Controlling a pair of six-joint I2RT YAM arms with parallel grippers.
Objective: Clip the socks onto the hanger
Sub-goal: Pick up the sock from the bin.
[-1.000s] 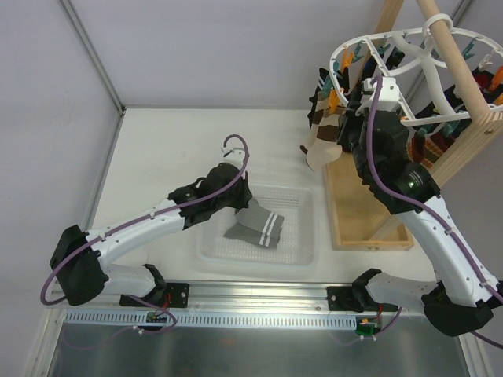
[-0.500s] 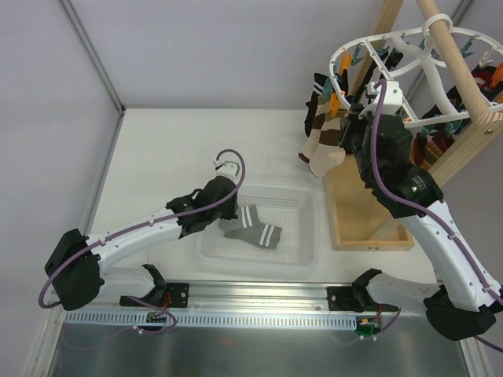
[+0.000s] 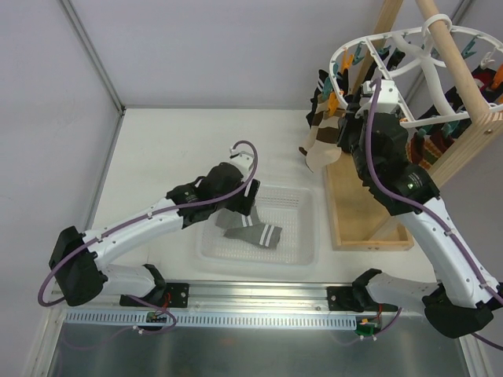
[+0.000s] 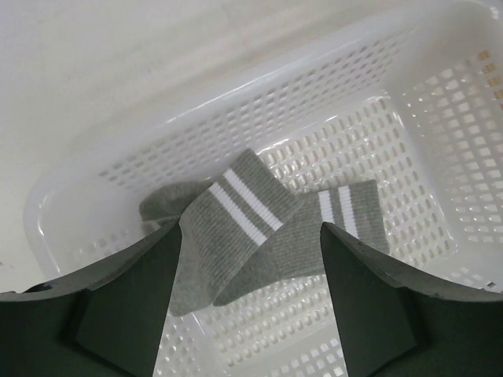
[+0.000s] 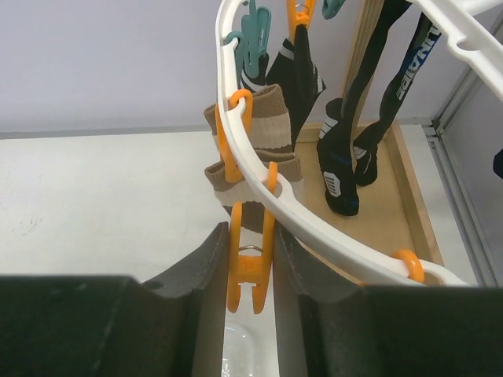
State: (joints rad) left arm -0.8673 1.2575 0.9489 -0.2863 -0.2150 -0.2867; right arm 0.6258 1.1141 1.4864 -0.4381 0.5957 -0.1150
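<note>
Two grey socks (image 4: 236,224) with white stripes lie overlapped in a white mesh basket (image 4: 440,149); from above the socks (image 3: 255,232) sit mid-basket. My left gripper (image 4: 250,314) hangs open just above them, one finger to each side, holding nothing; from above the left gripper (image 3: 247,201) is over the basket. The white ring hanger (image 5: 314,224) hangs at the right. On an orange clip (image 5: 251,271) under its rim my right gripper (image 5: 250,283) is shut, and the clip's lower tips stand apart. From above, the right gripper (image 3: 346,118) is at the hanger (image 3: 393,43).
Brown-striped, beige and black socks (image 5: 259,118) hang from other clips on the ring. A wooden pole frame (image 3: 460,75) carries the hanger, and its wooden base (image 3: 357,212) lies just right of the basket (image 3: 259,259). White walls close the left and back.
My left gripper has gone from shut to open. The left arm drew back a little to the left, then came forward again, staying over the basket. The right gripper stays on the orange clip.
</note>
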